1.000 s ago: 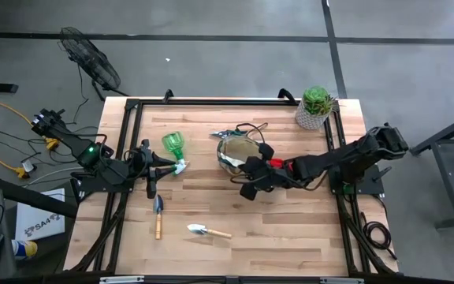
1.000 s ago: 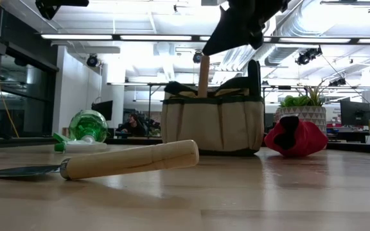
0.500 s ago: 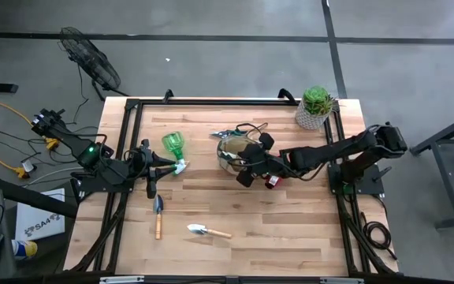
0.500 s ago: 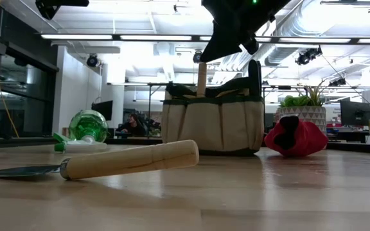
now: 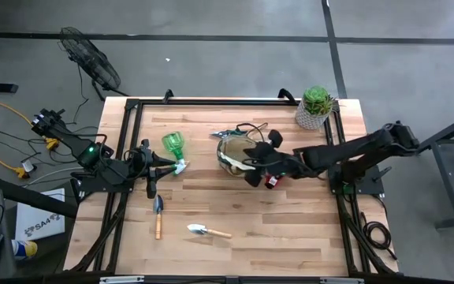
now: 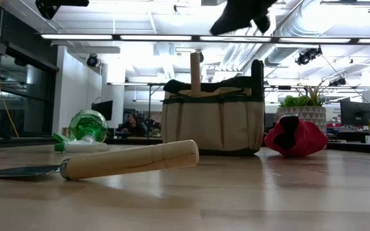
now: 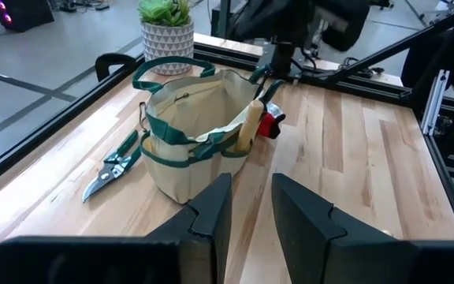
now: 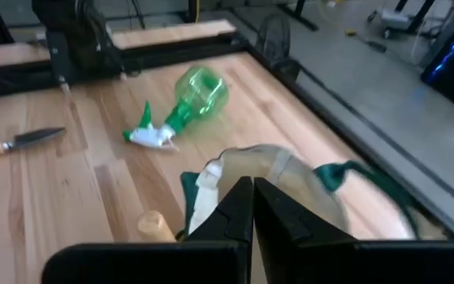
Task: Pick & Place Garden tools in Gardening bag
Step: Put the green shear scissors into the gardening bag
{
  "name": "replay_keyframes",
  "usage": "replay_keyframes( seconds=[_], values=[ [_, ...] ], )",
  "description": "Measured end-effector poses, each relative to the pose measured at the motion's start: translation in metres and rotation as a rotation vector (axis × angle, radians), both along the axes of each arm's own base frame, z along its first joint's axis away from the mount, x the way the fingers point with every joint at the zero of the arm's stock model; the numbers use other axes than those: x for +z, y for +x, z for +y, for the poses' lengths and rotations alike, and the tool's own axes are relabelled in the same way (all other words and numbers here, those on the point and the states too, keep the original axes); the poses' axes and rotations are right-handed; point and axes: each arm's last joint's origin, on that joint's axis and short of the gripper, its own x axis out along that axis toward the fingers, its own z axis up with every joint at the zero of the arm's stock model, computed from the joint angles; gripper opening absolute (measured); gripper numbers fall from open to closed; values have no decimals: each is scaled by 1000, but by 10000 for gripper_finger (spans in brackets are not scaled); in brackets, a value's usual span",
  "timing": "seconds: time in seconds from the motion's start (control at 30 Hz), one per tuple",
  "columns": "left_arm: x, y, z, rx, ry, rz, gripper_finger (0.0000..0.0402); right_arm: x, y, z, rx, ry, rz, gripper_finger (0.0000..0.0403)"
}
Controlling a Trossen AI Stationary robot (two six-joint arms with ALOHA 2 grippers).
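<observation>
The gardening bag stands upright mid-table, with a wooden handle sticking up out of it. My right gripper is shut and hangs above the bag's rim, touching nothing. My left gripper waits over the table's left side with a small gap between its fingers and nothing in it. A green spray bottle lies on its side beside it. Two trowels lie near the front edge. A red item rests beside the bag. Pruners lie on its far side.
A succulent in a pale pot stands at the far right corner. A black metal frame runs around the table top. Bare wood lies between the bag and the near edge, right of the trowels.
My right gripper has risen from close above the wooden handle and drifted toward the far edge, staying shut. The wooden handle in the bag now stands a little taller and more upright than before.
</observation>
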Motion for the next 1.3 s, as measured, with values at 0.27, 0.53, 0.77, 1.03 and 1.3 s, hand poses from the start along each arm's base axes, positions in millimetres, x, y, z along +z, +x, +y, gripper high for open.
replay_keyframes(
  seconds=[0.27, 0.53, 0.77, 1.03, 1.3],
  values=[
    [0, 0, 0, 4, -14, -4, 90, 7, -29, 3, -58, 23, 69, 4],
    [0, 0, 0, 4, -14, -3, 90, -6, -44, 8, -94, 63, 211, 4],
    [0, 0, 0, 4, -12, 0, 90, -10, -49, 17, -45, 170, 253, 4],
    [-1, 1, -1, -3, -12, 8, 90, -14, -55, 27, -22, 255, 283, 4],
    [-3, 1, -1, -10, -9, 22, 90, -17, -65, 40, -30, 286, 316, 4]
  ],
)
